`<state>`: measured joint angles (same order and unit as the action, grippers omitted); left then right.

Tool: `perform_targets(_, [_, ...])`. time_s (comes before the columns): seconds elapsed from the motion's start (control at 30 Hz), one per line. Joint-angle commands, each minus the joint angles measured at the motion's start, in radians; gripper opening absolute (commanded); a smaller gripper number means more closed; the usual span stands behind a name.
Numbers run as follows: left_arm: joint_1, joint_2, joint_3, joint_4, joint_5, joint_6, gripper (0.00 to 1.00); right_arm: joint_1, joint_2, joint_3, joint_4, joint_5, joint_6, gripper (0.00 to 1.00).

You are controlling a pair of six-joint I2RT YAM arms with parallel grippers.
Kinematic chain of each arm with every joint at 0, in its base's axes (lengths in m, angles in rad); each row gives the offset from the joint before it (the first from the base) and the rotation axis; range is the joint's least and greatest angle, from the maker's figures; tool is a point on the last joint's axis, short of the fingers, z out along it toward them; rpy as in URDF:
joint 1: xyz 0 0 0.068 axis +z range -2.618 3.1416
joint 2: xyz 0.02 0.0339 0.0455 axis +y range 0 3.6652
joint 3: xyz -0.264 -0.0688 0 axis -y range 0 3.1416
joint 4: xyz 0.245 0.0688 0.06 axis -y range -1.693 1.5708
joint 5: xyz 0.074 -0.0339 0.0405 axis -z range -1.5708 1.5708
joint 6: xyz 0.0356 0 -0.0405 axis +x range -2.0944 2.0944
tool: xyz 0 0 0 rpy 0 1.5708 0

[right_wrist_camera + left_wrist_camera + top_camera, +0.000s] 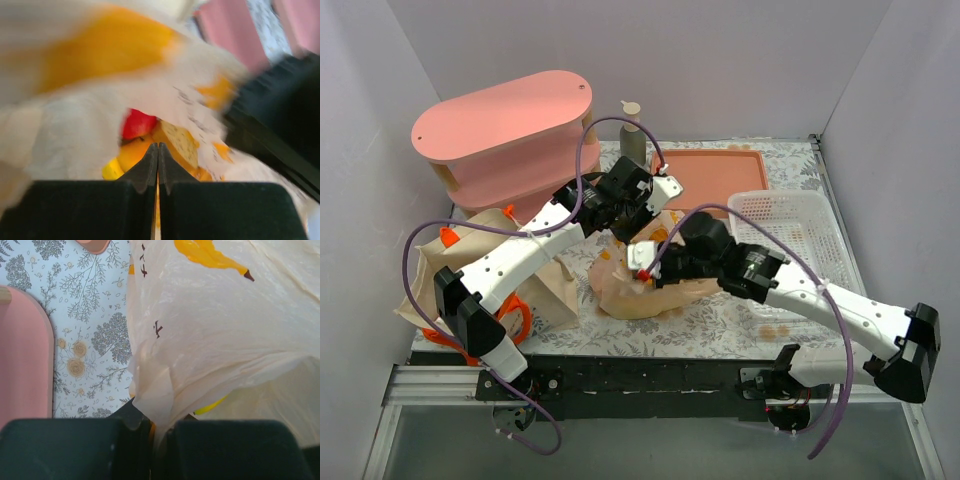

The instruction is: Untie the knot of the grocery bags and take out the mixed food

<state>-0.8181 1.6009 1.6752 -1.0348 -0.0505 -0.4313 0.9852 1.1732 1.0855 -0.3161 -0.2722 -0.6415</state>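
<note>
The tan plastic grocery bag (pixel 638 290) lies mid-table on the floral cloth. My left gripper (pixel 642 222) is above its far side, and in the left wrist view it (pixel 160 432) is shut on a gathered fold of the plastic bag (pixel 215 330), pulled up taut. A yellow banana (pixel 212 405) is printed on the film. My right gripper (pixel 644 268) is at the bag's mouth, its jaws (pixel 158 150) shut tip to tip with nothing seen between them. Just beyond them lie a red apple (pixel 137 124), a bread slice (pixel 181 142) and a banana (pixel 111 170). The canvas tote (pixel 555 290) with orange handles lies at the left.
A pink oval two-tier stand (pixel 505 130) fills the back left, with a grey pump bottle (pixel 632 135) beside it. A pink tray (pixel 715 175) lies at the back and a white mesh basket (pixel 795 235) at the right. The two arms cross close together over the bag.
</note>
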Motion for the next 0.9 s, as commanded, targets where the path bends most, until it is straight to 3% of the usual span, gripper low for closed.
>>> perform_targets(0.0, [0.016, -0.013, -0.002, 0.036, -0.011, -0.015, 0.0, 0.161, 0.049, -0.048, 0.066, -0.037, -0.126, 0.01])
perform_targets(0.17, [0.071, -0.022, -0.034, 0.102, -0.057, -0.023, 0.0, 0.177, 0.083, -0.128, 0.162, -0.185, 0.156, 0.01])
perform_targets(0.33, [0.085, -0.051, -0.065, 0.116, -0.025, -0.023, 0.0, 0.187, 0.114, -0.197, 0.218, -0.239, 0.307, 0.01])
perform_targets(0.53, [0.085, -0.12, -0.121, 0.082, 0.017, -0.017, 0.0, 0.141, 0.036, -0.17, 0.14, 0.033, 0.172, 0.01])
perform_targets(0.63, [0.085, -0.15, -0.161, 0.085, 0.034, -0.006, 0.01, 0.051, -0.01, -0.165, 0.098, 0.039, 0.132, 0.08])
perform_targets(0.77, [0.086, -0.162, -0.172, 0.045, 0.046, 0.009, 0.08, 0.012, -0.01, -0.211, 0.093, -0.039, 0.155, 0.31])
perform_targets(0.87, [0.106, -0.182, -0.195, 0.055, 0.012, 0.009, 0.14, 0.012, -0.02, -0.305, 0.156, -0.064, 0.174, 0.33])
